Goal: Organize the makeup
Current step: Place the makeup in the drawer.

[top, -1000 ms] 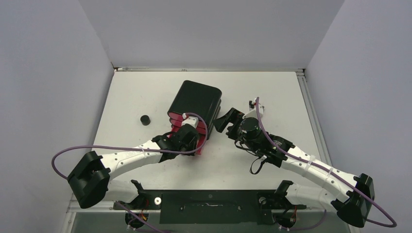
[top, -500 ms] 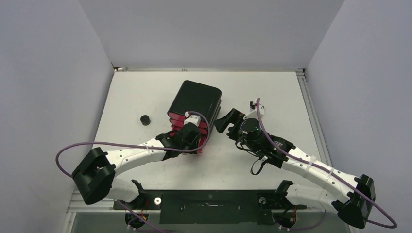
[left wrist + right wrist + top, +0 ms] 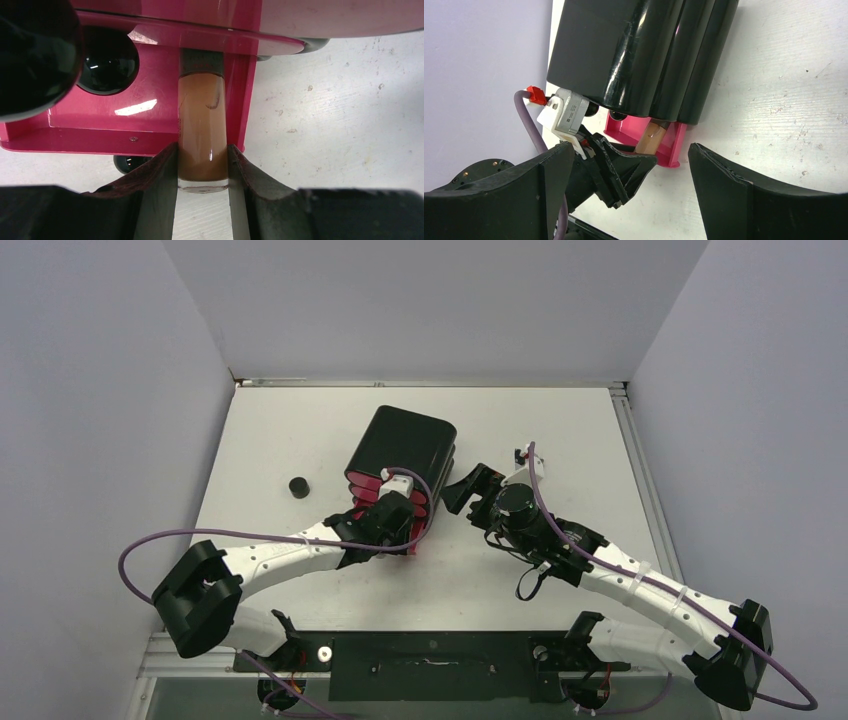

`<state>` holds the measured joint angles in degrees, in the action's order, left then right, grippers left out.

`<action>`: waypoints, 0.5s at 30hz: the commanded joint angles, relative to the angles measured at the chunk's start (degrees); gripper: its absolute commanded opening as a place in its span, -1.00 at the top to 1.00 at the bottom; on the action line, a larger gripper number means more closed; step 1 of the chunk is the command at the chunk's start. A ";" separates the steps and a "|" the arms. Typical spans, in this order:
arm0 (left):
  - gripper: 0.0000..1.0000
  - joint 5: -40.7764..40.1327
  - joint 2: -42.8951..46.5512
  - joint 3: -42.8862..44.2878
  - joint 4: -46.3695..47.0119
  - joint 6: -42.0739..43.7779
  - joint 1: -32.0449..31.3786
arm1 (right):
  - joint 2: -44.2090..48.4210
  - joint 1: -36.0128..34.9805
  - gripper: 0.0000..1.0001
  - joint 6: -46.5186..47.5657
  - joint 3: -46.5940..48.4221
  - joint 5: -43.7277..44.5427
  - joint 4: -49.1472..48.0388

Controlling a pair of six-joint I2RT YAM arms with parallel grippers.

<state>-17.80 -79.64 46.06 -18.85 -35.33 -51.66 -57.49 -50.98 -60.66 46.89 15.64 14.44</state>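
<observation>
Overhead looks down; 2 wrist views share pink drawer (image 3: 90,125)

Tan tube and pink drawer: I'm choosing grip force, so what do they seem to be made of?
The tan tube looks clear and glossy, glass or hard plastic, I can't tell which: sharp highlights, and a transparent base under the tan liquid. The pink drawer looks like smooth, glossy moulded plastic: bright reflections, thin rigid walls.
</observation>
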 commanded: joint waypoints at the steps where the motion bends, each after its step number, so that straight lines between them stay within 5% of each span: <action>1: 0.52 -2.89 -0.02 1.22 5.61 0.76 0.06 | 0.67 0.34 -0.64 0.27 -0.12 1.18 -0.58; 15: 0.09 -2.68 0.21 -0.78 8.50 0.66 -0.12 | 0.54 0.38 -0.64 0.11 -0.56 1.04 -0.68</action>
<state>-19.25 -81.34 45.58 -14.59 -35.09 -51.70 -57.52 -50.98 -60.66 46.81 15.62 14.41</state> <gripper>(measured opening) 0.436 0.818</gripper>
